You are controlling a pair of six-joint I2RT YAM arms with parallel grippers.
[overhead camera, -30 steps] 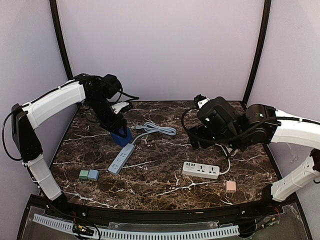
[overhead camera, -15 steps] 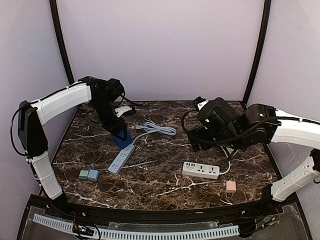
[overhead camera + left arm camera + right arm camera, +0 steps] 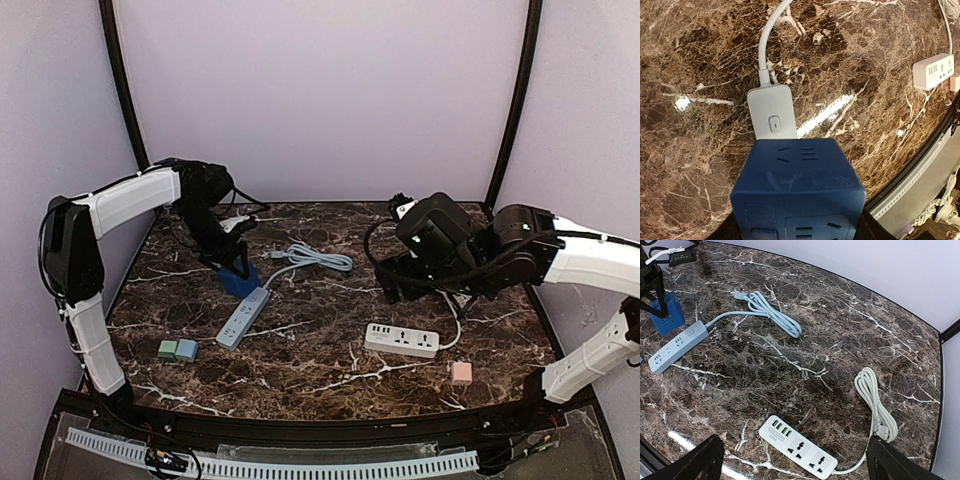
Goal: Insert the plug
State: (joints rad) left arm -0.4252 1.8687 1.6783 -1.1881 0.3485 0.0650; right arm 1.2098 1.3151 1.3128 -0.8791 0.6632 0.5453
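Over the last second the left arm has lowered its gripper a little. The left gripper (image 3: 233, 263) holds the blue cube socket (image 3: 797, 192), which has come down with it. The jaws flank the cube and seem clamped on it. The cube is held in the air just beside the switch end of the pale-blue power strip (image 3: 243, 317). The right gripper (image 3: 795, 440) has not moved and hangs high, its jaws spread wide and empty. The plug (image 3: 739, 294) lies loose on the table (image 3: 330, 385) at the far end of its coiled cord (image 3: 777, 315), in no socket, so insertion seems not yet begun. The table is dark veined marble, glossy with glare, and pale lilac walls and black posts enclose it.
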